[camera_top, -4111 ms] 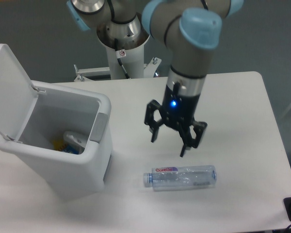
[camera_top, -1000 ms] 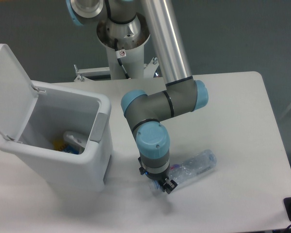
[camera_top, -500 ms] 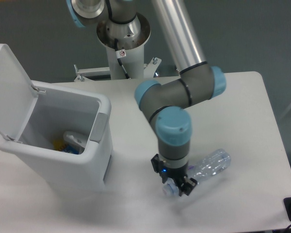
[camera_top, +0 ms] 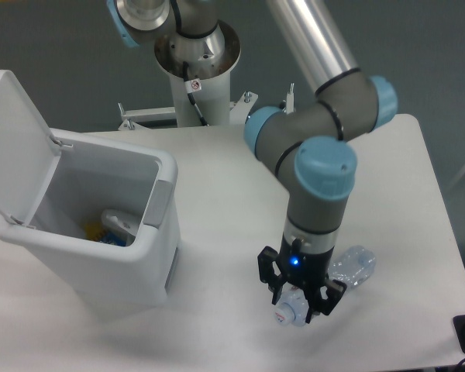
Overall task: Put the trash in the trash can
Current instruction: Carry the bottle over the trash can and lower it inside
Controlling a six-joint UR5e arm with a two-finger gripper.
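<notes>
Seen well right of the can (camera_top: 93, 232), near the worktop's (camera_top: 217, 194) front edge: gripper (camera_top: 297, 298) clenched on the bottle (camera_top: 349, 267) at its neck end, white cap (camera_top: 286, 316) poking out below the fingers. Rest of the bottle trailing up and to the right behind the wrist, only the rounded base showing clear. Whether lifted or dragging on the worktop, impossible to tell from this angle.

Judged light and empty, so little load on the arm. Thin clear plastic, likely crushable and slick, prone to buckle or twist under a hard squeeze mid-body. Neck and cap the stiffest part and the safest hold, which appears to be where the fingers sit now. Held by one end, likely to swing or droop on the way over.

Can standing open at the left, lid (camera_top: 15, 147) tipped back, grey tab (camera_top: 156, 203) on the right rim. Inside, a pale object and a scrap of yellow and blue at the bottom, too small to identify.

Hidden: the label, the middle of the bottle and the exact contact of the fingers, all masked by the wrist. No wrapper visible on the worktop right of the can; possibly among the items in the can, but not confirmable. Dark object cut off at the lower right corner.
</notes>
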